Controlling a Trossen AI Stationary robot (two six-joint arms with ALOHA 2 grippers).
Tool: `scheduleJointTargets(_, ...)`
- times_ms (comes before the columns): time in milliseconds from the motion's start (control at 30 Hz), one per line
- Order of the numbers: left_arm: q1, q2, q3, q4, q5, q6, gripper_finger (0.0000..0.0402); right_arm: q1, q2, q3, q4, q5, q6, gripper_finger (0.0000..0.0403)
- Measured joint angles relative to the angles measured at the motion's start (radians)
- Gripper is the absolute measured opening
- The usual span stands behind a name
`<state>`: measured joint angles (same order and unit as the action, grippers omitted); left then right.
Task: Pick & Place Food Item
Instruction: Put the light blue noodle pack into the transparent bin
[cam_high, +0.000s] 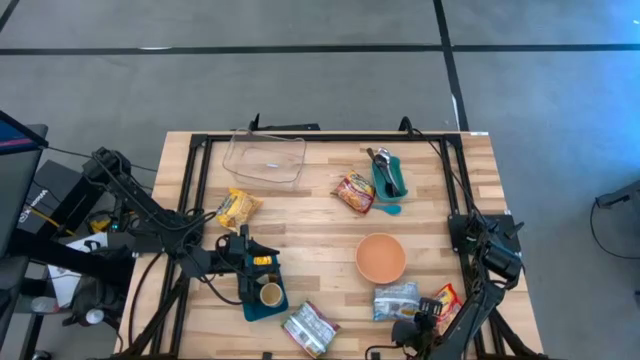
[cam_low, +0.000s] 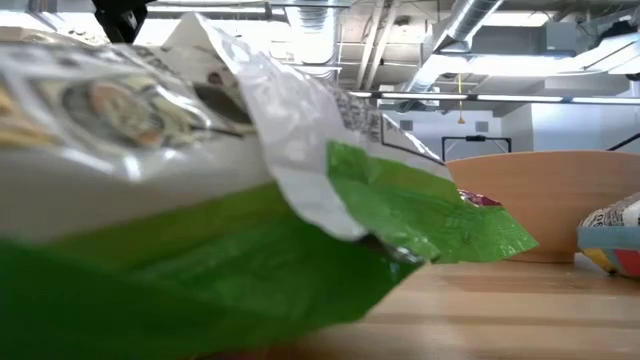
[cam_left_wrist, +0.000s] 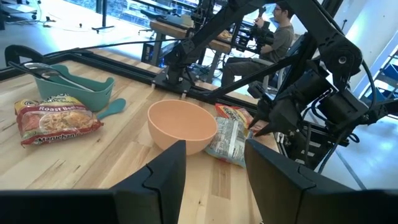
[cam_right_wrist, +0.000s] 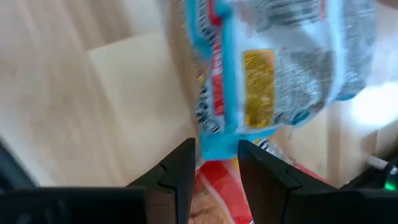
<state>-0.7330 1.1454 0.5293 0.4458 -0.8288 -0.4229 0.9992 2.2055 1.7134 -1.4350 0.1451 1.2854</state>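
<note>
blue noodle packet (cam_right_wrist: 261, 81) lies just past right gripper (cam_right_wrist: 216, 163) jaws

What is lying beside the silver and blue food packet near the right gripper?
Beside the silver and blue packet lies a red packet, much of it showing. Part of it is covered, so its label cannot be read.

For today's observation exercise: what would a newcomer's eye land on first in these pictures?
Probably the orange bowl, standing alone mid-table, with bright snack packets scattered around it. Next, the right pincer poised right at a blue-and-silver packet near the table's front right corner. In the low view, a green-and-white packet fills about the left half of the picture.
</note>
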Motion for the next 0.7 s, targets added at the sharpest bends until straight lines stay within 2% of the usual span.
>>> scheduleJointTargets(133, 0.0, 0.0, 0.0, 0.0, 0.0, 0.0, 0.0159, 0.0, 0.0, 0.0, -0.025, 0.038, 0.035, 0.0115)
scheduleJointTargets(367, 0.0, 0.0, 0.0, 0.0, 0.0, 0.0, 0.0159, 0.03, 0.0, 0.0, 0.029, 0.036, -0.062, 0.0115)
scheduleJointTargets(700, 0.0, 0.0, 0.0, 0.0, 0.0, 0.0, 0.0159, 0.021, 0.0, 0.0, 0.038, 0.013, -0.074, 0.0127)
